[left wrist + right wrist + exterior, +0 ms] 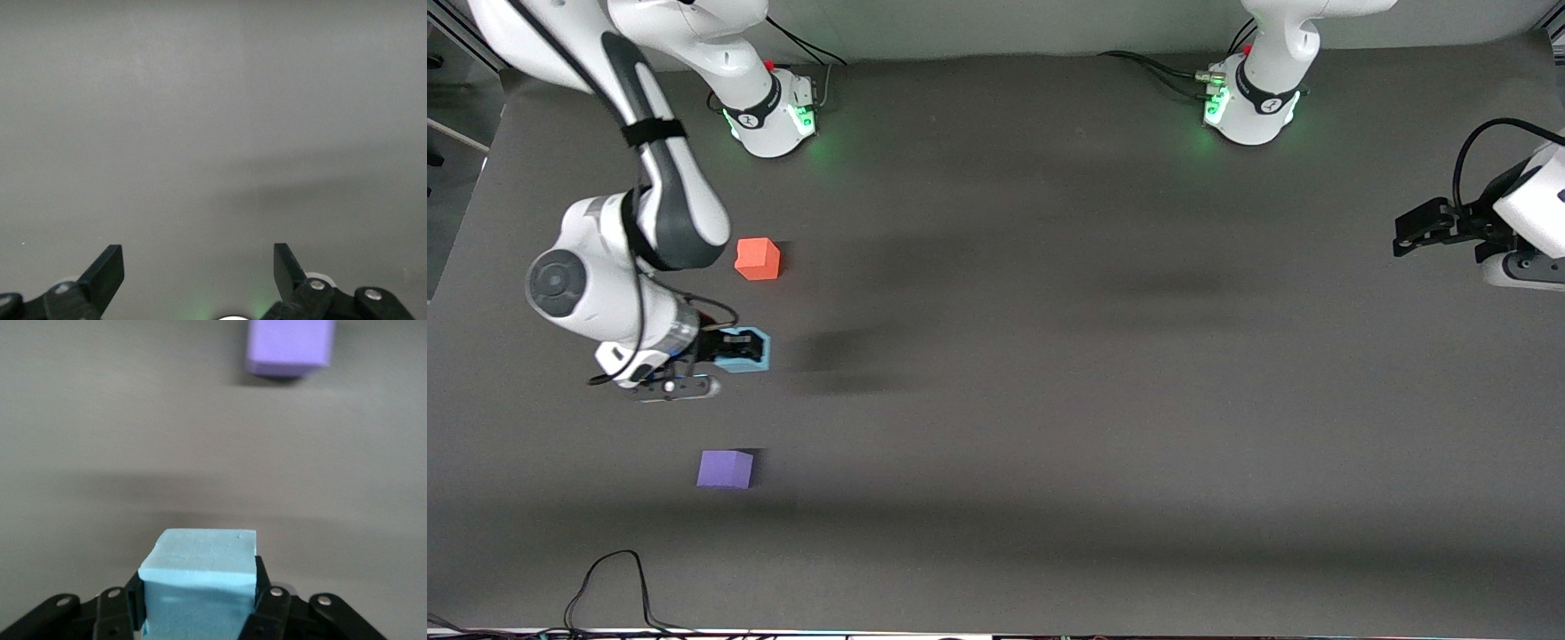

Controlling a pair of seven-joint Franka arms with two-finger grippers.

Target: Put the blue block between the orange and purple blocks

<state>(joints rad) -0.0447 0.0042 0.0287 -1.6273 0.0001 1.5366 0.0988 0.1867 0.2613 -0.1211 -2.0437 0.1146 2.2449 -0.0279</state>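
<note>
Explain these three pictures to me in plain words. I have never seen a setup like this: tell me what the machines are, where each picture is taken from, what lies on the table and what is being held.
Two white robot arms stand at a dark table. The big picture looks down from a high camera facing them. The other two come from cameras on the arms' wrists.

The right gripper is shut on the blue block, a small foam cube, over the stretch between the orange block and the purple block. Its wrist picture shows that cube gripped between the fingers, with the purple one farther off.

The left gripper waits at its own end of the table, open and holding nothing.
</note>
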